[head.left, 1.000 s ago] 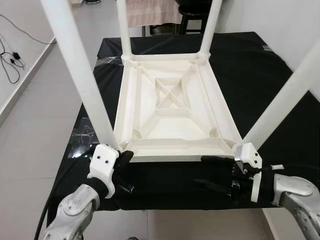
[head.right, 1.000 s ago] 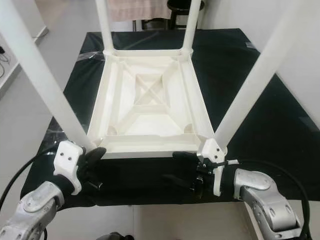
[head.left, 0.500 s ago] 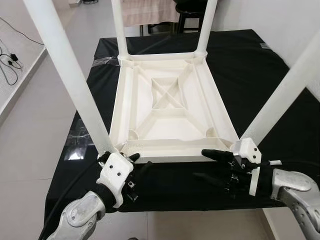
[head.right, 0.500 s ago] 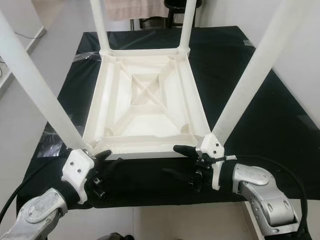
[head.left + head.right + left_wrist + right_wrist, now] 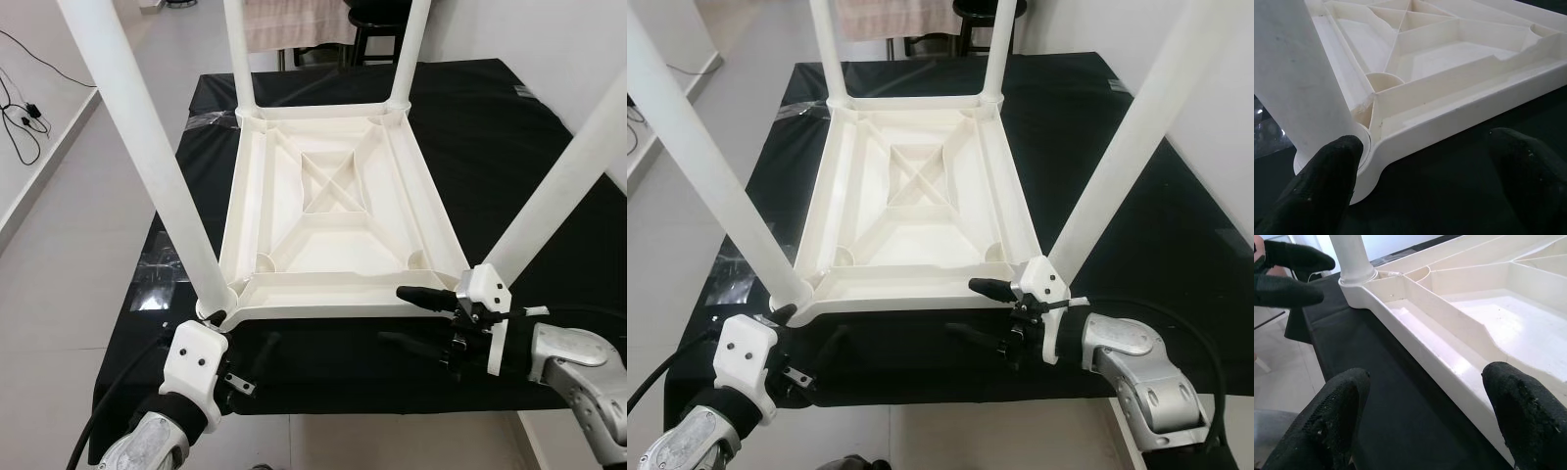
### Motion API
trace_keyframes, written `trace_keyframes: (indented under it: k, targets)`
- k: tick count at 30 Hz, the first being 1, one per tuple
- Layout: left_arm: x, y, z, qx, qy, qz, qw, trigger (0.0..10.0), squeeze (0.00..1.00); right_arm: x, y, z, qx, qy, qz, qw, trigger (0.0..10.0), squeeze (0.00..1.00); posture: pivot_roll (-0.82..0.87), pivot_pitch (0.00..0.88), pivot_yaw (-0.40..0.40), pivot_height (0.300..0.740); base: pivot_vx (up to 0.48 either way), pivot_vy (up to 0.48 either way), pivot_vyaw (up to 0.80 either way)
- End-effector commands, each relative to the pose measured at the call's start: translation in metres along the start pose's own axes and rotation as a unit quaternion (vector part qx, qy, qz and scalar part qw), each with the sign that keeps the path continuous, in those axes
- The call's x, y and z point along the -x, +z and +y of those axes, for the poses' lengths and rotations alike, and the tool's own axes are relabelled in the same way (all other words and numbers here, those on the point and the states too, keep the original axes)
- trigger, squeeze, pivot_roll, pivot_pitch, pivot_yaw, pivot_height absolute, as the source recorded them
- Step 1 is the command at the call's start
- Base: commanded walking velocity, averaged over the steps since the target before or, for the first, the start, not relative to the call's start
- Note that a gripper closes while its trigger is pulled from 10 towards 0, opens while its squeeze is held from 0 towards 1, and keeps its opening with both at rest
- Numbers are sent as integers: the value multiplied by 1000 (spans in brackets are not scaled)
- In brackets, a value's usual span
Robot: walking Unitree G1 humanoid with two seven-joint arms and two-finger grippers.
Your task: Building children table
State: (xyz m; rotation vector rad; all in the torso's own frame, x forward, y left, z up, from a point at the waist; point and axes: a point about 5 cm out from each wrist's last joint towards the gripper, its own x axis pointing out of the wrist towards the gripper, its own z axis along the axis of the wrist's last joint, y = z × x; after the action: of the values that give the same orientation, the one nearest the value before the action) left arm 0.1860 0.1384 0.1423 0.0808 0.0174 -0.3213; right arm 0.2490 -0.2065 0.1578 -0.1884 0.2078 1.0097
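You have the table (image 5: pixel 333 211) upside down on the black surface (image 5: pixel 509 137) so its legs (image 5: pixel 147 147) point up, both grippers' fingers (image 5: pixel 1327 186) spread at its near edge.

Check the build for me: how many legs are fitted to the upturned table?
4, one per corner: near-left leg, near-right leg, far-left leg, far-right leg. Their upper ends run out of view.

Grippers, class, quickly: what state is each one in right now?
Left gripper: open, holding nothing, at the upturned table's near corner.
Right gripper: open, holding nothing, beside the table's near edge.
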Motion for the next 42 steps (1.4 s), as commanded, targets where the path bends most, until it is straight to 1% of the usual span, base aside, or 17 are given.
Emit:
trace_keyframes:
  k: [1,7,10,14,16,21,23,25,27,30,31,32,33,35,36,39,42]
  targets:
    - [0,2,3,11,12,-7,1000,10000,1000,-3,-2,1,0,5,-1,1000,10000,0,19,138,16,740,0,0,0]
    - [0,0,-1,19,-2,-2,1000,10000,1000,-4,-1,-4,5,-4,-2,1000,10000,0,20,141,19,740,0,0,0]
    - [2,0,0,20,2,0,1000,10000,1000,-5,0,-9,10,-17,-4,1000,10000,0,26,144,19,740,0,0,0]
    - [3,-1,0,24,5,4,1000,10000,1000,-6,1,-11,10,-20,-5,1000,10000,0,30,145,19,740,0,0,0]
    - [5,-5,3,35,15,16,999,10000,1000,-7,2,-13,16,-24,-7,1000,10000,0,35,147,24,740,0,0,0]
    - [9,-8,6,30,25,28,999,10000,1000,-10,6,-18,20,-36,-19,999,10000,0,53,149,26,740,0,0,0]
    - [13,-9,9,36,41,34,998,10000,1000,-11,6,-19,21,-38,-19,999,10000,0,60,151,27,740,0,0,0]
    - [14,-9,10,37,46,35,998,10000,1000,-11,5,-20,22,-38,-18,999,10000,0,60,151,27,740,0,0,0]
    - [20,-7,14,37,71,26,996,10000,1000,-14,6,-21,24,-42,-21,999,10000,0,66,155,23,740,0,0,0]
    - [21,-7,15,37,73,25,996,10000,1000,-14,6,-21,25,-43,-22,999,10000,0,66,155,23,740,0,0,0]
    - [19,-6,18,33,80,20,996,10000,667,-15,6,-21,25,-42,-22,999,10000,0,70,157,19,740,0,0,0]
    - [19,-6,18,33,80,20,996,10000,667,-15,6,-21,25,-42,-22,999,10000,0,70,157,19,740,0,0,0]
    - [17,-5,22,37,84,12,996,10000,0,-17,7,-20,26,-40,-23,999,10000,0,68,158,12,740,0,0,0]
    - [10,-1,26,42,83,-9,996,10000,0,-19,8,-20,27,-37,-24,999,10000,0,65,160,10,740,0,0,0]
    - [0,7,26,58,73,-37,995,10000,0,-19,8,-21,29,-38,-26,999,10000,0,59,161,9,740,0,0,0]
    - [-3,9,25,59,69,-45,995,10000,0,-18,9,-21,29,-38,-27,998,10000,0,59,161,9,740,0,0,0]
    - [-9,9,34,59,80,-52,994,10000,0,-18,9,-21,30,-39,-28,998,10000,0,52,160,7,740,0,0,0]
